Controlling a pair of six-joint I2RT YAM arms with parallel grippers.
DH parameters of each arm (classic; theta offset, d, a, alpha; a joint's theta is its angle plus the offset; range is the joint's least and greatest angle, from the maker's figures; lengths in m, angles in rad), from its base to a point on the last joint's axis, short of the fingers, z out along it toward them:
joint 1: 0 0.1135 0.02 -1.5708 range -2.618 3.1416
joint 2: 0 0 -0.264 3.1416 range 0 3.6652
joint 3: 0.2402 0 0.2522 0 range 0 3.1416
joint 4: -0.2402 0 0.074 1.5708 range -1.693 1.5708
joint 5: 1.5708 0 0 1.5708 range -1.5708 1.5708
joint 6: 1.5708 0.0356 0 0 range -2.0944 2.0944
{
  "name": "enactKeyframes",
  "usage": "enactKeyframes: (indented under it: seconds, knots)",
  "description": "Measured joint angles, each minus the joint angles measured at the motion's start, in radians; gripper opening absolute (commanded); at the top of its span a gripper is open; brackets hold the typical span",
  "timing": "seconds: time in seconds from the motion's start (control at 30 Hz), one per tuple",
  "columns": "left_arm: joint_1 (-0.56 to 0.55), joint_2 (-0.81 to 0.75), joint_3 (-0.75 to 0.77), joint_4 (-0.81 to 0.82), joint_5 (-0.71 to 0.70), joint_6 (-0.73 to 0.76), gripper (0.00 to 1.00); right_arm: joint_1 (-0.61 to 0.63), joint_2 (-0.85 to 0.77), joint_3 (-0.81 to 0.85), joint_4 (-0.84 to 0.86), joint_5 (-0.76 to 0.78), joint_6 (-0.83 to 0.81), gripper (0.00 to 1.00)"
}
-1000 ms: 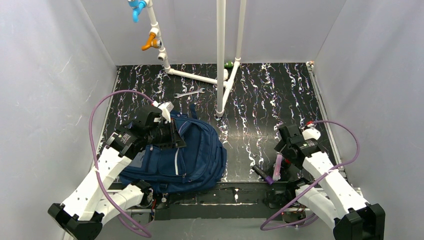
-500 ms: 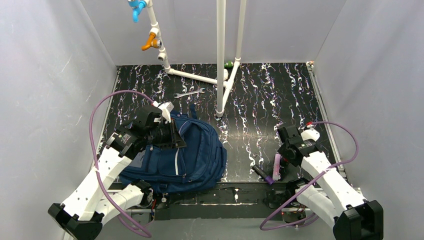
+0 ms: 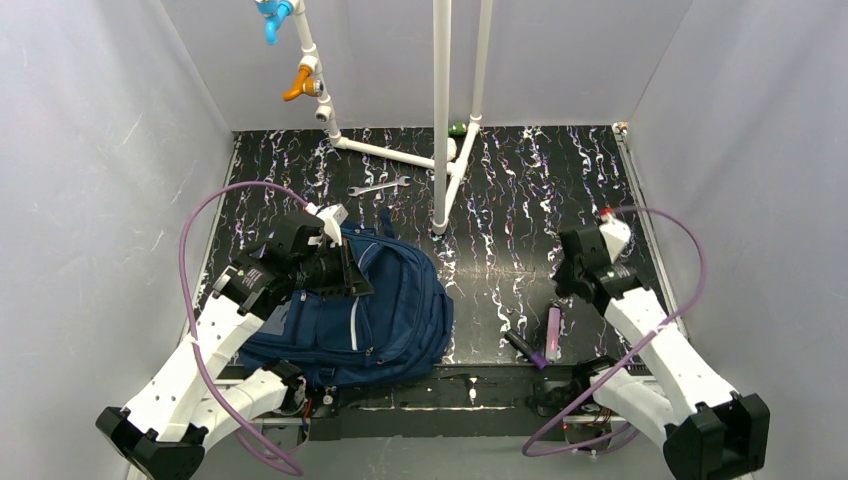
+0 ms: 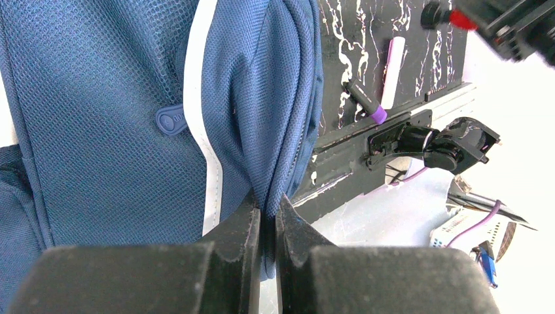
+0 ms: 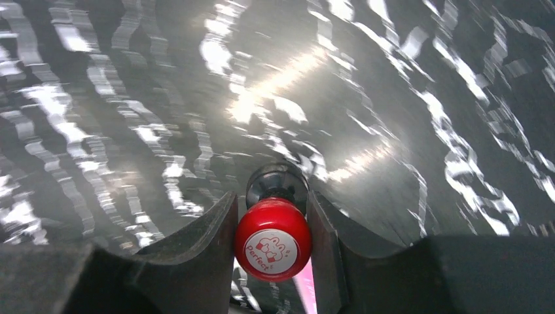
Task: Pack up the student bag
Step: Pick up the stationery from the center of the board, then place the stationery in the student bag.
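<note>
The navy student bag (image 3: 385, 315) lies flat at the near left of the black marbled table (image 3: 560, 190). My left gripper (image 3: 348, 270) is shut on a fold of its fabric edge; the left wrist view shows the bag (image 4: 98, 98) pinched between the jaws of that gripper (image 4: 268, 204). My right gripper (image 3: 570, 278) hovers above the table's right side. In the right wrist view this gripper (image 5: 273, 226) is shut on a red-capped stamp (image 5: 273, 241) with a dark body. A pink pen (image 3: 553, 333) and a black marker with a purple cap (image 3: 527, 350) lie just below it.
A white pipe frame (image 3: 441, 120) stands at the back centre, with orange (image 3: 297, 82) and blue (image 3: 272, 20) valves. A wrench (image 3: 378, 187) lies behind the bag. A green object (image 3: 457, 128) sits at the back wall. Grey walls close in both sides.
My right gripper has lifted and drawn back from the pink pen toward the rear. The left gripper and the bag have not moved.
</note>
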Motion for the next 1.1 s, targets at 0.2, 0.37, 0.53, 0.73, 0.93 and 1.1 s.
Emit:
enactKeyframes:
  seconds: [0.2, 0.37, 0.53, 0.73, 0.93, 1.1]
  knots:
    - [0.0, 0.0, -0.002, 0.001, -0.001, 0.0, 0.0, -0.003, 0.096, 0.152, 0.263, -0.476, -0.322, 0.01]
    - [0.0, 0.0, -0.006, 0.005, -0.001, -0.005, 0.0, 0.065, 0.177, 0.147, 0.607, -1.014, -0.209, 0.01]
    - [0.0, -0.004, -0.01, 0.008, -0.008, -0.016, 0.0, 0.4, 0.306, 0.177, 0.775, -1.18, -0.121, 0.01]
    - [0.0, -0.037, -0.027, 0.017, -0.025, -0.039, 0.0, 0.566, 0.433, 0.186, 0.961, -1.124, -0.027, 0.01]
    - [0.0, -0.061, -0.034, 0.016, -0.038, -0.055, 0.0, 0.612, 0.705, 0.313, 1.066, -1.125, -0.011, 0.37]
    - [0.0, -0.061, -0.034, 0.016, -0.042, -0.056, 0.0, 0.631, 0.801, 0.384, 1.033, -1.159, -0.119, 0.59]
